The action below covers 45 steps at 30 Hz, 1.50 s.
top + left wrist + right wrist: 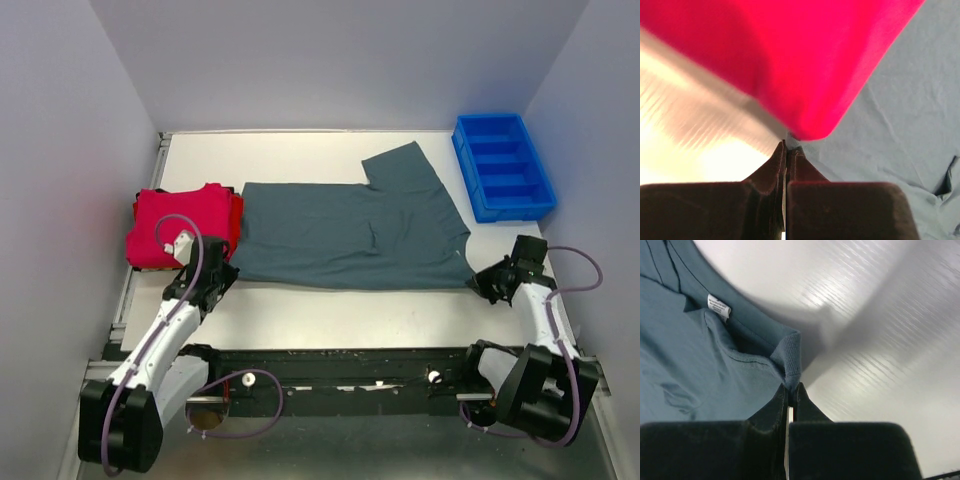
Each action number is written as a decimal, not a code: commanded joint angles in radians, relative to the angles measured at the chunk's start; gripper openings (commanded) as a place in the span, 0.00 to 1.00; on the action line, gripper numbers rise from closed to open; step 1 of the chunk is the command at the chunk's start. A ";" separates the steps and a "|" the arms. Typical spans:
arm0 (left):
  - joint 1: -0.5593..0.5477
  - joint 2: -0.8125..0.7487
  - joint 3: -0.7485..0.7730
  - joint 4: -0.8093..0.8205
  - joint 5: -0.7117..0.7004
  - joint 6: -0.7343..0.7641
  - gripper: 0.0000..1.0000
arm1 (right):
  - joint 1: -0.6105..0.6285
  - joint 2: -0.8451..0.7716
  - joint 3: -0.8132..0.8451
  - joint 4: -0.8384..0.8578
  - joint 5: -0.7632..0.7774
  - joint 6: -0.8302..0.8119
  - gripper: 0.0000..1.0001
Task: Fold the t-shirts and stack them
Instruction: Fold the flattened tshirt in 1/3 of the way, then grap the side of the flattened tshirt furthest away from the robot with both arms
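You have the grey-teal t-shirt (340, 235) folded in half lengthwise on the table (330, 315), left hand (786, 146) clenched on its hem corner, right hand (790, 388) clenched on its collar, probably to fold it taut; the folded red t-shirts (180, 225) lie just beside it.

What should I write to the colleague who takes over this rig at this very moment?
Left gripper: shut, pinching the near left corner of the grey-teal shirt.
Right gripper: shut on the same shirt's collar edge, at its near right corner.
Grey-teal shirt: folded in half lengthwise mid-table, one sleeve pointing to the far side.
Done: the red shirts lie folded in a stack at the left edge.
Left: finish folding the grey-teal shirt and place it on that stack.
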State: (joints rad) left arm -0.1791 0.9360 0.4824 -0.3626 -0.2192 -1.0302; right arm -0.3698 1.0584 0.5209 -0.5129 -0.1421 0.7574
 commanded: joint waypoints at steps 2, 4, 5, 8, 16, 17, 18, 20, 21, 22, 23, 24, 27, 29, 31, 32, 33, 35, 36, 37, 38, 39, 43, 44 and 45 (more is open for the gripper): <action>-0.036 -0.115 -0.097 -0.081 -0.011 -0.054 0.01 | -0.012 -0.164 -0.047 -0.117 0.130 0.051 0.02; -0.065 -0.129 -0.110 -0.078 -0.025 -0.070 0.05 | -0.012 -0.239 -0.051 -0.147 0.194 0.072 0.04; -0.082 -0.135 -0.108 -0.073 -0.029 -0.071 0.14 | -0.012 -0.273 -0.053 -0.153 0.220 0.079 0.16; -0.105 -0.132 -0.071 -0.067 -0.026 -0.038 0.62 | -0.012 -0.354 -0.044 -0.153 0.228 0.068 0.70; -0.118 -0.115 0.212 -0.151 -0.105 0.208 0.76 | -0.011 -0.362 0.119 -0.011 -0.058 -0.139 0.74; -0.118 -0.106 0.226 -0.118 -0.088 0.250 0.76 | -0.011 -0.357 0.122 0.049 -0.117 -0.154 0.74; -0.118 -0.092 0.240 -0.069 -0.050 0.292 0.76 | -0.003 -0.350 0.120 0.110 -0.189 -0.162 0.71; -0.120 -0.045 0.274 -0.017 -0.034 0.328 0.76 | 0.031 -0.309 0.148 0.167 -0.234 -0.136 0.69; -0.120 -0.019 0.292 0.011 -0.034 0.349 0.76 | 0.058 -0.279 0.172 0.187 -0.229 -0.138 0.69; -0.119 0.024 0.304 0.043 -0.042 0.358 0.76 | 0.101 -0.240 0.204 0.200 -0.202 -0.142 0.69; -0.118 0.064 0.318 0.081 -0.054 0.355 0.76 | 0.141 -0.209 0.250 0.203 -0.162 -0.150 0.69; -0.118 0.098 0.334 0.112 -0.077 0.351 0.76 | 0.185 -0.171 0.283 0.206 -0.121 -0.158 0.69; -0.120 0.240 0.358 0.276 -0.108 0.352 0.76 | 0.267 -0.053 0.373 0.224 -0.094 -0.158 0.69; -0.120 0.369 0.436 0.300 -0.121 0.355 0.73 | 0.296 0.018 0.424 0.238 -0.099 -0.162 0.67; -0.120 0.505 0.560 0.255 -0.150 0.366 0.68 | 0.316 0.070 0.458 0.251 -0.091 -0.173 0.67; -0.117 0.558 0.618 0.234 -0.152 0.384 0.65 | 0.322 0.087 0.465 0.275 -0.090 -0.174 0.67; -0.115 0.614 0.680 0.203 -0.169 0.395 0.64 | 0.327 0.101 0.468 0.298 -0.086 -0.175 0.67; -0.105 0.706 0.777 0.160 -0.181 0.421 0.64 | 0.331 0.127 0.475 0.336 -0.094 -0.175 0.67; -0.097 0.749 0.821 0.142 -0.180 0.427 0.64 | 0.333 0.138 0.481 0.350 -0.097 -0.179 0.67; -0.089 0.782 0.850 0.137 -0.175 0.433 0.64 | 0.333 0.152 0.484 0.361 -0.099 -0.181 0.67; -0.080 0.819 0.878 0.131 -0.160 0.436 0.63 | 0.333 0.161 0.491 0.372 -0.097 -0.187 0.67; -0.073 0.849 0.904 0.122 -0.152 0.433 0.62 | 0.333 0.175 0.498 0.375 -0.094 -0.193 0.67; -0.036 0.990 1.011 0.077 -0.089 0.409 0.60 | 0.335 0.222 0.513 0.418 -0.105 -0.179 0.67; -0.034 1.020 1.033 0.065 -0.082 0.407 0.59 | 0.333 0.236 0.513 0.428 -0.117 -0.172 0.67; -0.033 1.053 1.062 0.051 -0.078 0.410 0.59 | 0.333 0.250 0.522 0.436 -0.122 -0.167 0.67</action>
State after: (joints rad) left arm -0.2352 1.8683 1.4532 -0.2211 -0.3393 -0.6250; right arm -0.0429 1.2633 1.0016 -0.1574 -0.2527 0.5922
